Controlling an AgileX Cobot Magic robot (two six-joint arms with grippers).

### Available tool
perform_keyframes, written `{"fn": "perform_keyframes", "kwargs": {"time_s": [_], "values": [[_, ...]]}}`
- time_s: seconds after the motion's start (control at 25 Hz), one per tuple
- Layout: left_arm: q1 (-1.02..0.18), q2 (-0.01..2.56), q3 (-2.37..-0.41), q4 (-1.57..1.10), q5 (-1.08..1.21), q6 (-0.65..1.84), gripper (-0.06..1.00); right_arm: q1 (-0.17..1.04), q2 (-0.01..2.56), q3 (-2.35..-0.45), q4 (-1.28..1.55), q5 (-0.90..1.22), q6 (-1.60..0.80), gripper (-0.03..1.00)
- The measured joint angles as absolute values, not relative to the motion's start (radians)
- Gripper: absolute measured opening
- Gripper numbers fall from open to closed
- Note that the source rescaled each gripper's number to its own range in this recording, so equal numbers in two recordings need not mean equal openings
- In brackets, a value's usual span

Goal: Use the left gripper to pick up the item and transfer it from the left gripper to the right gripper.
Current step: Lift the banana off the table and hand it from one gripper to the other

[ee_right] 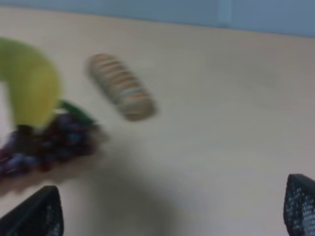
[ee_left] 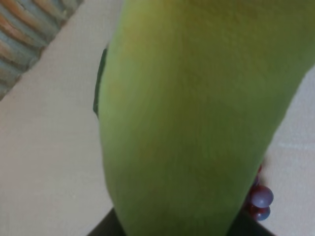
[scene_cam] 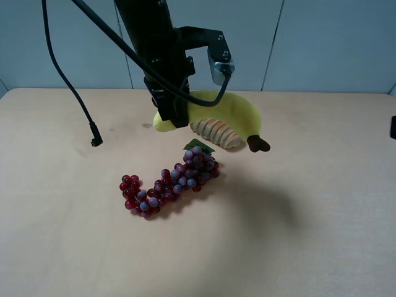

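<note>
Above the pale desk (scene_cam: 322,216), our left claw (scene_cam: 176,119) clamps the curved yellow plush banana (scene_cam: 238,110) off-centre; we fear it pivots loose before our wide-spread right claw (ee_right: 172,211) grips.

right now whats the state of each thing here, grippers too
banana, clamped by the left gripper, raised off the table
left gripper, shut on the banana
right gripper, open, empty
bread, lying on the table, not held
grapes, lying on the table, not held
</note>
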State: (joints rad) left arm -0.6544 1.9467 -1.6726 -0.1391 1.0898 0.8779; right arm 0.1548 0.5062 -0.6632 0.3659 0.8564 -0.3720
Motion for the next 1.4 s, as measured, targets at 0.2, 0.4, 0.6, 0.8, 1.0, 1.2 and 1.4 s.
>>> {"fn": "perform_keyframes", "kwargs": {"time_s": [0.2,0.4,0.6,0.8,1.0,1.2,1.4], "values": [[-0.654,1.947,-1.673,-0.139,1.082,0.878,0.0,0.367,0.682,-0.668,0.441,0.736,-0.514,1.0],[-0.654,1.947,-1.673,-0.139,1.083,0.878,0.0,0.554,0.822,-0.668,0.462,0.574,-0.588,1.0],[-0.654,1.947,-1.673,-0.163,1.072,0.881,0.0,0.654,0.965,-0.688,0.465,0.435,-0.607,1.0],[-0.654,1.947,-1.673,-0.173,1.067,0.895,0.0,0.662,1.099,-0.744,0.465,0.354,-0.611,1.0],[-0.654,1.947,-1.673,-0.189,1.067,0.895,0.0,0.662,1.204,-0.759,0.448,0.322,-0.612,1.0],[-0.654,1.947,-1.673,-0.192,1.066,0.896,0.0,0.662,1.271,-0.759,0.422,0.266,-0.614,1.0],[-0.654,1.947,-1.673,-0.196,1.065,0.896,0.0,0.662,1.313,-0.76,0.408,0.236,-0.614,1.0]]}}
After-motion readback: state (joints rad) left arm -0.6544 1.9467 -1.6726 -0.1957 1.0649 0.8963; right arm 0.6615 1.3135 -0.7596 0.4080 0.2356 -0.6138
